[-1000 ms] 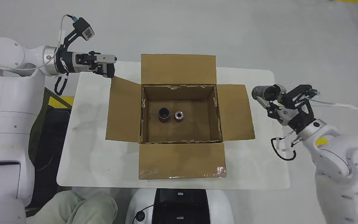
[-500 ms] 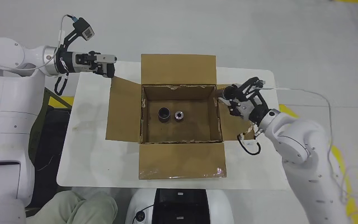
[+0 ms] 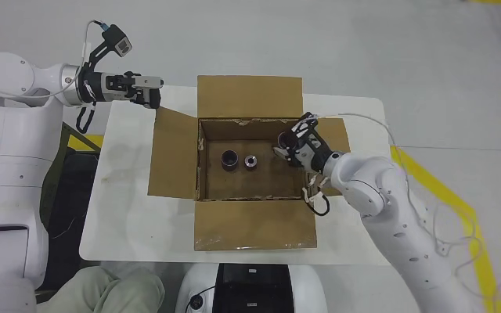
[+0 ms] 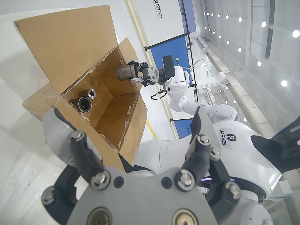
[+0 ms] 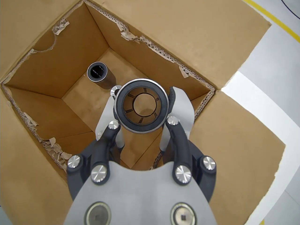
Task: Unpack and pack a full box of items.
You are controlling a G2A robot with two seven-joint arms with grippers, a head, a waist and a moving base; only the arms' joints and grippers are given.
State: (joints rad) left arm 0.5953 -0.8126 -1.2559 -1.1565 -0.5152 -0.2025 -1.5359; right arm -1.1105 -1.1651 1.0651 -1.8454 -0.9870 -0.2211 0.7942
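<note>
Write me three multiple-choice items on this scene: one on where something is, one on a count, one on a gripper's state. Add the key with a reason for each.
1. Where is the metal cylinder that the right gripper holds?
A. In the air over the inside of the open cardboard box
B. Lying on its floor
C. Resting on one of its flaps

2. How many items are on the box floor?
A. One
B. Two
C. Four

3. The left gripper is:
A. shut on a cylinder
B. shut on a flap
C. open and empty

Key:
1 A: the right wrist view shows it held clear of the floor, between the box walls.
2 B: a dark cylinder and a small metal ring are there.
3 C: in the left wrist view its jaws stand apart with nothing between them.
</note>
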